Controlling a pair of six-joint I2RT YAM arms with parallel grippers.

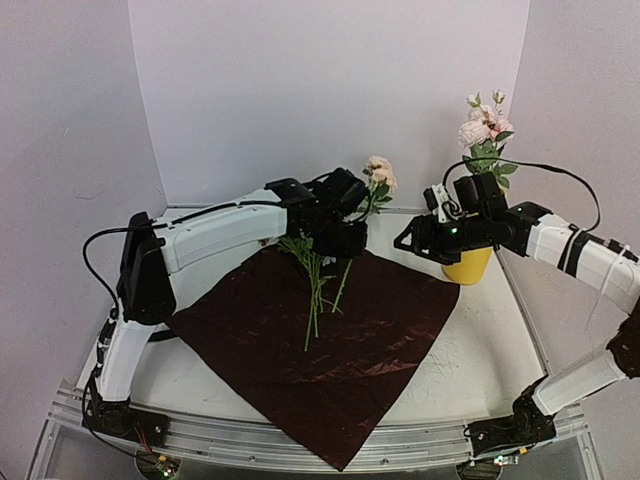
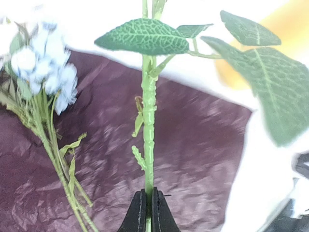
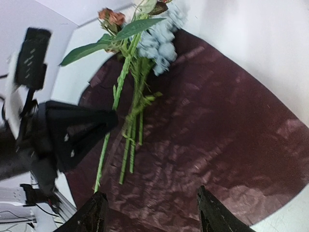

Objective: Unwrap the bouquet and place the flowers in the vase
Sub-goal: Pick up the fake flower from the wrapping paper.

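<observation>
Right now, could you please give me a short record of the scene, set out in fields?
left gripper: shut on one flower stem
right gripper: open, empty, near the vase
vase: upright, holds some flowers
wrap: unwrapped, spread flat
loose stems: lying on the wrap

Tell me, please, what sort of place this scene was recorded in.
Most likely a robotics lab bench: white backdrop panels enclose the table, the left arm and right arm are bolted to a metal rail at its near edge, and the yellow vase looks like a staged prop.
</observation>
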